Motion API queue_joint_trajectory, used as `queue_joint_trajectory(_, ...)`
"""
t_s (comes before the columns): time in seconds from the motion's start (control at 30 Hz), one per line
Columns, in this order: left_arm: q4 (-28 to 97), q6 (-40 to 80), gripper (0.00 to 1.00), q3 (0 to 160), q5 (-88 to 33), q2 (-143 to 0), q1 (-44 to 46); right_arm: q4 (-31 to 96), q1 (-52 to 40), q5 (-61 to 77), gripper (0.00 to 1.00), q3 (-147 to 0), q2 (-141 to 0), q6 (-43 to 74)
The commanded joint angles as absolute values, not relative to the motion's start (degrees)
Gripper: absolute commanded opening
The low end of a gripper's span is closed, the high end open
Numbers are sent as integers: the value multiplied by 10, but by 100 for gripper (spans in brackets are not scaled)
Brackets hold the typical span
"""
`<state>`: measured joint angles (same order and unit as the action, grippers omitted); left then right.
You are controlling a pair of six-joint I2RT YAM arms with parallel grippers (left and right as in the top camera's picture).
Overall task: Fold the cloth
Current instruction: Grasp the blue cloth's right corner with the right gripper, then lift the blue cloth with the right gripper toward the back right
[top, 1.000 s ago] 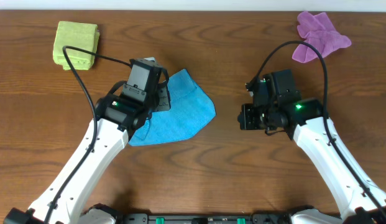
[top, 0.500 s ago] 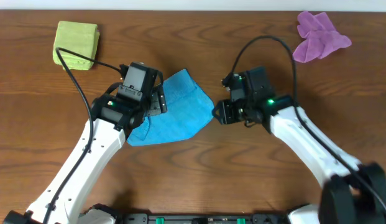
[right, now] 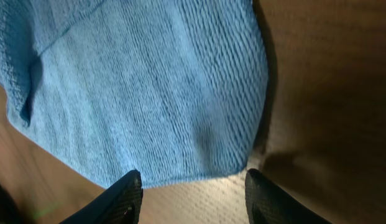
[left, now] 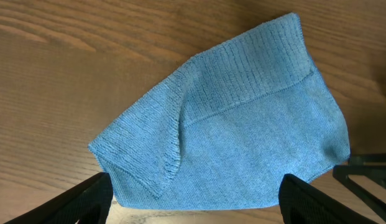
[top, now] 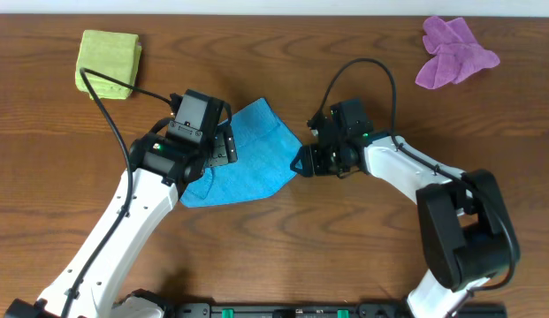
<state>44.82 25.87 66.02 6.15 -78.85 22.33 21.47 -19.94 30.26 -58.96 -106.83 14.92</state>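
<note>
The blue cloth [top: 256,159] lies partly folded and rumpled on the wooden table, with a flap turned over along its left side [left: 174,124]. My left gripper [top: 224,148] hovers over the cloth's left edge. In the left wrist view that gripper [left: 196,202] stands wide open, its fingertips [left: 87,199] astride the near hem and nothing between them. At the cloth's right corner is my right gripper [top: 301,163]. The right wrist view shows it [right: 196,199] open just short of the cloth's edge [right: 199,171], holding nothing.
A folded green cloth [top: 108,62] sits at the far left of the table. A crumpled purple cloth [top: 455,49] lies at the far right. Cables loop above both arms.
The right arm has swung left from mid-table to the blue cloth's right corner. The left arm has shifted only slightly. Both grippers have opened.
</note>
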Motion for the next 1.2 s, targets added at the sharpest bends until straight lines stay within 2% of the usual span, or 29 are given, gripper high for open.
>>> queue_joint_trajectory(0.0, 450, 262, 87, 667, 59, -779, 221, 203, -194, 313, 54, -588, -1094, 175)
queue_joint_trajectory(0.17, 450, 262, 88, 667, 59, -779, 221, 180, -194, 319, 53, -588, -1130, 208)
queue_joint_trajectory(0.2, 449, 262, 88, 667, 59, -779, 221, 170, -195, 323, 50, -588, -1134, 216)
queue_joint_trajectory(0.27, 448, 262, 87, 667, 59, -779, 221, 149, -195, 335, 36, -588, -1135, 230)
queue_joint_trajectory(0.37, 446, 262, 87, 667, 59, -779, 221, 118, -194, 346, 4, -589, -1135, 260)
queue_joint_trajectory(0.4, 446, 262, 87, 667, 59, -779, 221, 108, -193, 350, 2, -589, -1135, 266)
queue_joint_trajectory(0.5, 450, 261, 87, 667, 68, -779, 218, 108, -183, 352, 2, -604, -1130, 274)
queue_joint_trajectory(0.57, 460, 261, 87, 667, 73, -779, 198, 165, -157, 353, 2, -645, -1107, 262)
queue_joint_trajectory(0.8, 499, 248, 86, 667, 13, -779, 112, 480, -60, 222, 2, -876, -1007, 128)
queue_joint_trajectory(0.9, 498, 246, 87, 667, 5, -779, 105, 560, -45, 184, 2, -980, -977, 105)
queue_joint_trajectory(1.03, 496, 247, 86, 667, 0, -779, 105, 623, -68, 189, 2, -1093, -954, 102)
queue_joint_trajectory(1.17, 493, 262, 87, 667, -8, -778, 105, 633, -162, 212, 2, -1112, -954, 103)
